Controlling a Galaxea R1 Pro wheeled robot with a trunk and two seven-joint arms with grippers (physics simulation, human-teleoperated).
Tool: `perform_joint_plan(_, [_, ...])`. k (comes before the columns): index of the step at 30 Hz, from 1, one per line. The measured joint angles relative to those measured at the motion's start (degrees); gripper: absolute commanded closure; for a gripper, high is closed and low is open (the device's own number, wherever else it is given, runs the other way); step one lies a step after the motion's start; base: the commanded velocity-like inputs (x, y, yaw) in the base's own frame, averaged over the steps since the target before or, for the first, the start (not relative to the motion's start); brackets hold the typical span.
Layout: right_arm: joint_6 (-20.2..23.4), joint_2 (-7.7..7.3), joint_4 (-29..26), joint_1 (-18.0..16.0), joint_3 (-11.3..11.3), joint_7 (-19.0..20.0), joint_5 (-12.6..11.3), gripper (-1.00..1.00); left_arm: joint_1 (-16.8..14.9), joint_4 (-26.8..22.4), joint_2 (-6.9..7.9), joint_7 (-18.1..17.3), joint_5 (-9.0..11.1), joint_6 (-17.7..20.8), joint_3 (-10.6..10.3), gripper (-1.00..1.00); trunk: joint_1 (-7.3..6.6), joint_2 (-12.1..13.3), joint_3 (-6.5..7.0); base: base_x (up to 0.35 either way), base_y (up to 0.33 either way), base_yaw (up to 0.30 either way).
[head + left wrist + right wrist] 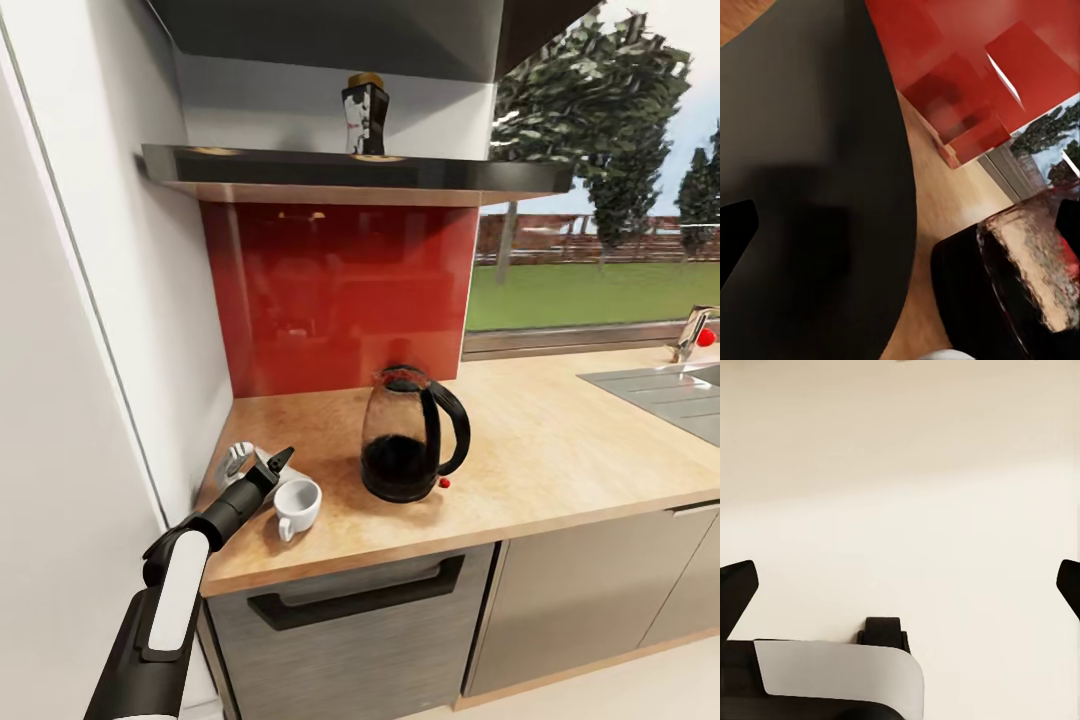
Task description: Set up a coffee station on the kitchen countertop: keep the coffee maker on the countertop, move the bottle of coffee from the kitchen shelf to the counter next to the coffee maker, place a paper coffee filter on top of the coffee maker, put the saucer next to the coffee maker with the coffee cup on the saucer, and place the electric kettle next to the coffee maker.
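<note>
The bottle of coffee [365, 112], black with a yellow cap, stands on the dark kitchen shelf [300, 165]. Below it, the electric kettle [405, 435] [1020, 285] sits on the beige kitchen countertop [540, 440]. The white coffee cup [298, 505] stands upright at the counter's front left. My left gripper [275, 458] [900, 225] is open just behind the cup. A pale curved piece that looks like the saucer [235, 458] is tilted up beside it. A dark rounded surface [817, 187] sits close to the left wrist camera. My right gripper [900, 585] is open, facing a plain pale surface. The coffee maker and paper coffee filter are out of view.
A white wall panel [90, 350] bounds the counter on the left, and a red backsplash [335, 300] runs behind it. A steel sink [665, 395] with a tap [690, 335] lies at the right. Grey cabinet fronts [360, 620] sit below the counter edge.
</note>
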Motion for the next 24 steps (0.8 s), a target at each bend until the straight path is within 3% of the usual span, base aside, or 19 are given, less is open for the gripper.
perform_joint_plan(24, [0.0,0.0,0.0,0.0,0.0,0.0,0.0,-1.0,0.0,0.0,0.0,0.04,0.0,0.0,0.0,-1.0,0.0,0.0,0.0,0.002,-0.003,0.0])
